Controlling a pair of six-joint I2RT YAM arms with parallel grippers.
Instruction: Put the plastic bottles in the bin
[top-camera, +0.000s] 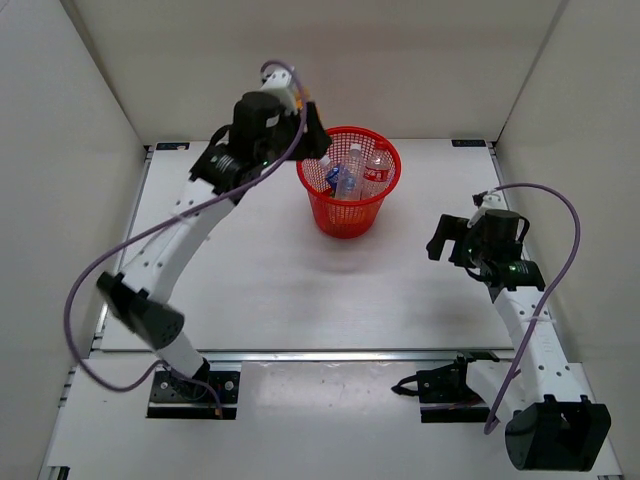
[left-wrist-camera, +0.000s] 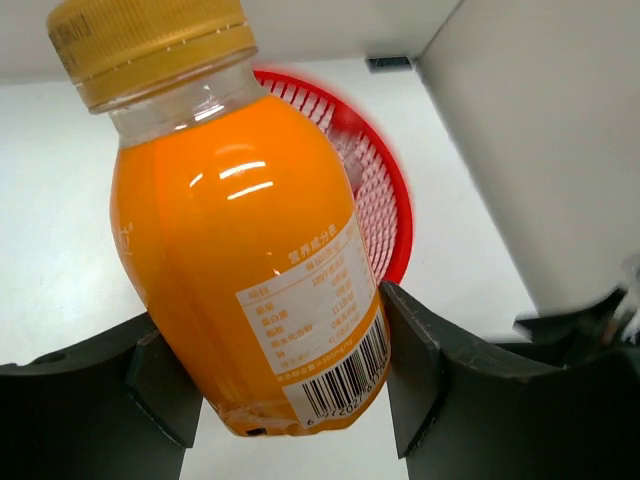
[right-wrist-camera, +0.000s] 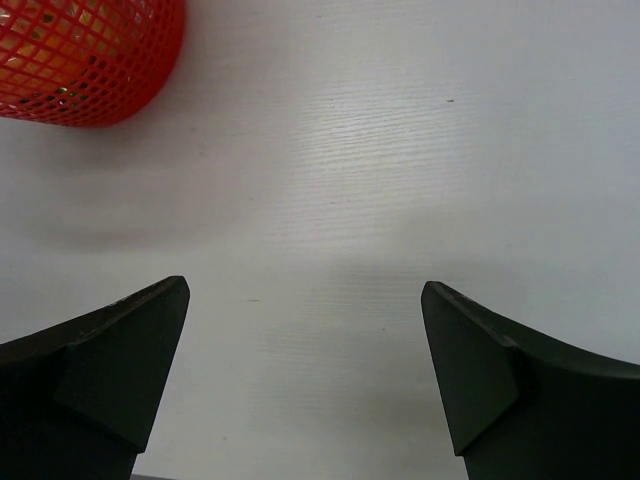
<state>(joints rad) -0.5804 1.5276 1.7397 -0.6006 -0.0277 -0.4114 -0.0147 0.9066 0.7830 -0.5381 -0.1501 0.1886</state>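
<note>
My left gripper is shut on an orange-filled plastic bottle with a yellow cap, gripped low on its body. The bottle hangs in the air with the red mesh bin behind it. From above, the left gripper sits at the bin's left rim. The bin stands at the back middle of the table and holds a blue-labelled bottle, a red-labelled one and a clear one. My right gripper is open over bare table, right of the bin; its wrist view shows nothing between the fingers.
White walls enclose the table on the left, back and right. The bin's lower wall shows at the top left of the right wrist view. A purple cable loops off the left arm.
</note>
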